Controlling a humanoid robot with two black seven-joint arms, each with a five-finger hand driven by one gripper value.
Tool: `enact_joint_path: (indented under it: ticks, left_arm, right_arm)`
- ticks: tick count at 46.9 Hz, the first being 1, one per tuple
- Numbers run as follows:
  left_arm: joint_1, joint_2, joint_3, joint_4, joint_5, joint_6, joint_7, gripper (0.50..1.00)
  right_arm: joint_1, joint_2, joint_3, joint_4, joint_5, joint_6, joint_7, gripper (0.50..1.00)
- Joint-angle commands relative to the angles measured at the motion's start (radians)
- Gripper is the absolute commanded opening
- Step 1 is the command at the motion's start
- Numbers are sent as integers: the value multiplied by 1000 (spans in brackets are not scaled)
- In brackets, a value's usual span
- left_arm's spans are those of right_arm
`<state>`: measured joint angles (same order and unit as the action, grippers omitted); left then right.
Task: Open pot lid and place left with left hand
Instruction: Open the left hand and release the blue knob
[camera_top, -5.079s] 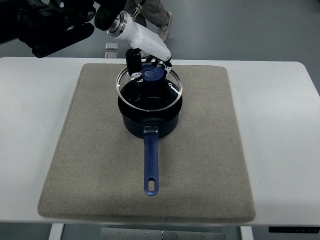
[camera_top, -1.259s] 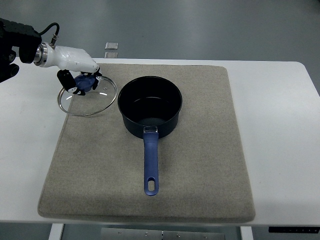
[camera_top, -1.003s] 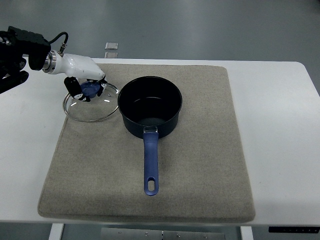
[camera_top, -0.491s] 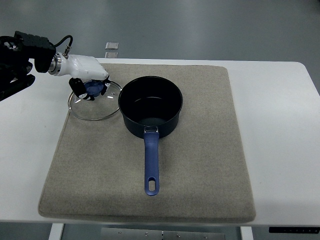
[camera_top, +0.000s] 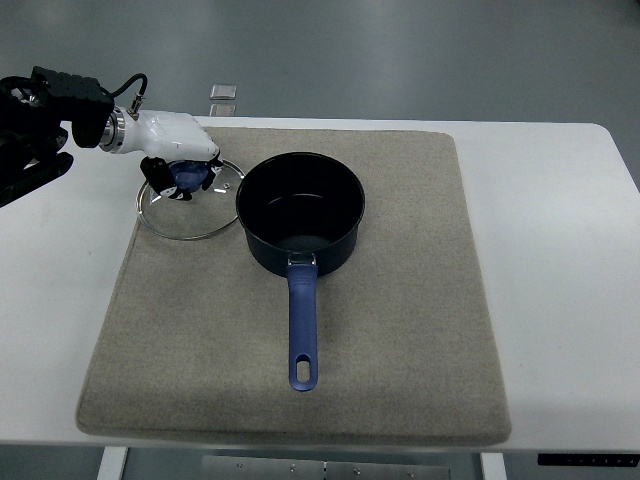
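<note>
**One lid off the pot, set down on the left**

One hand is at work: the left hand, its fingers curled around the blue knob of the glass lid. Five seconds back that same grip held the lid tilted over the pot; a second ago the lid hung further left, over the mat's edge. Since then it has drifted right and settled, so that now its rim appears to lie flat on the grey mat, just beside the pot's left wall, perhaps touching it; the view cannot settle that. Over the last half second almost nothing has shifted, which I take to mean the placing is done in all but the release. The fingers have yet to let go of the knob, and that looks like the only step left.

Counted out: one dark blue pot, open and apparently empty, its long handle pointing toward the near edge; one lid; one mat; one white worktop. One small pale object sits beyond the far edge, too small to identify. The right hand is nowhere in view.
</note>
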<state>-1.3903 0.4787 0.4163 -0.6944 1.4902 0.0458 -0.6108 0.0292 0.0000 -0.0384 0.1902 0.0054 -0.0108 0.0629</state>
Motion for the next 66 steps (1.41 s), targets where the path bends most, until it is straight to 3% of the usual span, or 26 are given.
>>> enact_joint_path:
  ticks: [1,13,17,22,26,28,35,37,66]
  left_arm:
    - [-1,0,-1,0,-1,0,0,500]
    - [-1,0,-2,-2,-8,-1,0,500]
    - [-3,-2,-2,-10,-13,-1,0,538]
    - [-3,0,-2,-17,-11,-1,0,550]
    - [-1,0,-2,-17,-16,-1,0,707]
    - [-1,0,-2,-19,-19,-1,0,754]
    - [-1,0,-2,-19,-19,-3,0,778]
    - [-1,0,-2,-19,-19,-3,0,810]
    - [-55,34,-77,-105,-25,-12,0,842]
  right_arm:
    - [0,0,0,0,1,0,0,917]
    - [0,0,0,0,-1,0,0,917]
    - [0,0,0,0,-1,0,0,917]
    - [0,0,0,0,-1,0,0,917]
    - [0,0,0,0,1,0,0,917]
    - [0,0,0,0,-1,0,0,917]
    - [0,0,0,0,1,0,0,917]
    - [0,0,0,0,1,0,0,917]
    - [0,0,0,0,-1,0,0,917]
